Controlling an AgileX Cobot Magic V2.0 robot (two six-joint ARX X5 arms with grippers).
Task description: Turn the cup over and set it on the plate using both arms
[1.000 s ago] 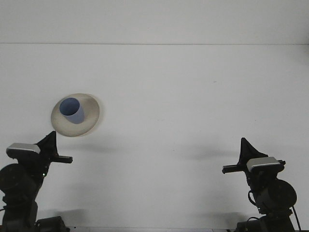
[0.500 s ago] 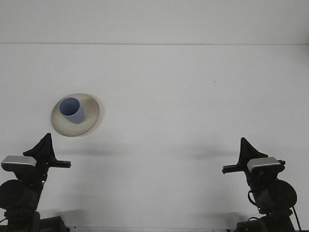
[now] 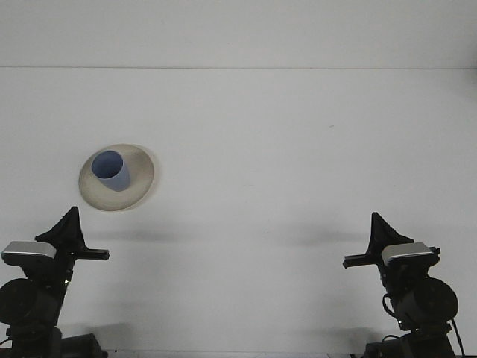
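**Cup on the plate, left arm the nearer**

White counter (image 3: 298, 149) runs bare from wall to near edge, and on its left half we find what the task turns on. Our cup (image 3: 112, 171), blue, stands mouth-up on the plate (image 3: 141, 183), sitting toward the plate's left and far side, its long axis close to upright with a slight lean as the camera sees it. From how things lie, we judge the flip and the placing done.

From the cup outward: the left jaws (image 3: 65, 227) sit nearest, lower and a little to the left of the plate, near it but clear of its rim. The right jaws (image 3: 380, 231) rest well apart, across the counter's whole width. Should the cup need touching again, we judge the left arm the one to reach it, going forward and slightly right.

Neither pair holds anything; how far either is parted we cannot tell from this view.
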